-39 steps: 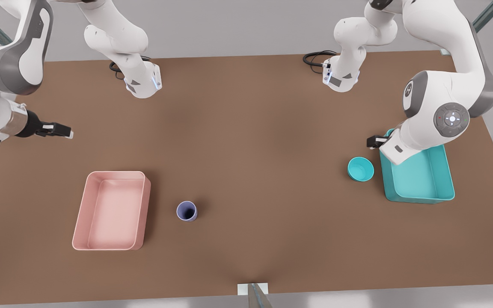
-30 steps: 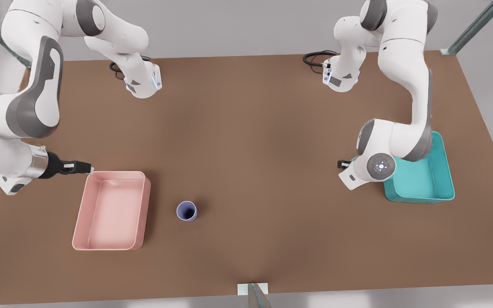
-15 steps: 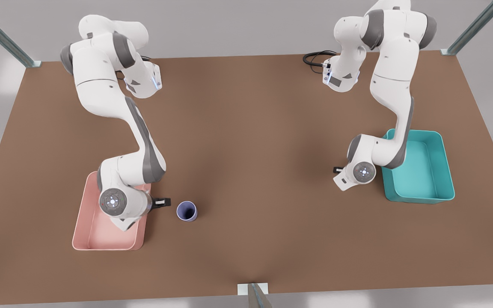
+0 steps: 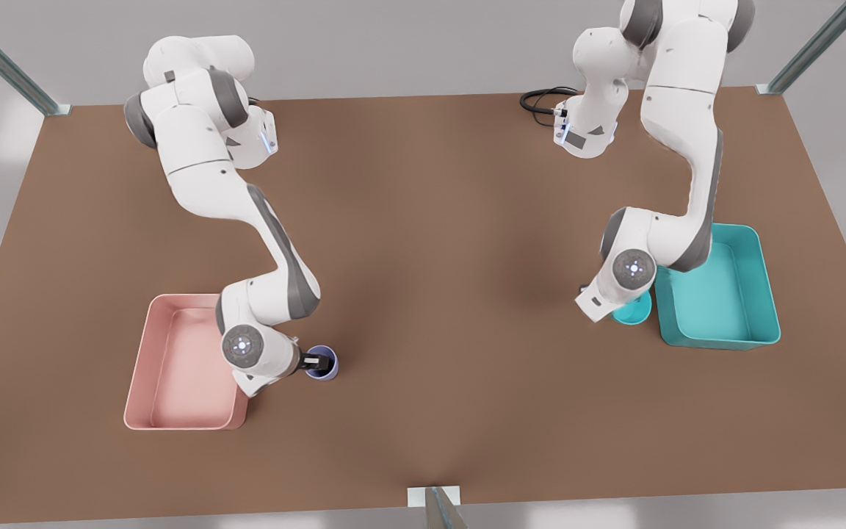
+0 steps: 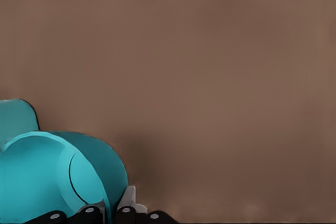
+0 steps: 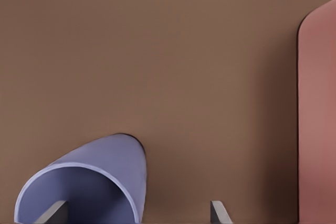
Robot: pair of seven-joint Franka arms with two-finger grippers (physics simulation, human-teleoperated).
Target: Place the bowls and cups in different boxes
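Observation:
The lavender cup point(image 4: 329, 366) stands upright on the table just beside the pink box point(image 4: 173, 367). My right gripper point(image 4: 318, 361) is at the cup's rim, open. In the right wrist view one fingertip point(image 6: 56, 212) is inside the cup point(image 6: 105, 166) and the other is outside, with the wall between them. On the front view's right, the teal bowl point(image 4: 636, 312) sits against the teal box point(image 4: 724, 301), half hidden under my left arm's hand. My left gripper point(image 5: 108, 211) is shut on the wall of the bowl point(image 5: 47, 171).
The brown table point(image 4: 430, 220) stretches wide between the two arms. The pink box point(image 6: 317, 119) edges the right wrist view and a corner of the teal box point(image 5: 16, 116) lies behind the bowl. A small white bracket point(image 4: 434, 496) sits at the table's near edge.
Both arms have swung down from high, wide poses. The right gripper crossed the pink box and reached the cup's rim. The left gripper settled on the bowl, which has shifted slightly towards the teal box.

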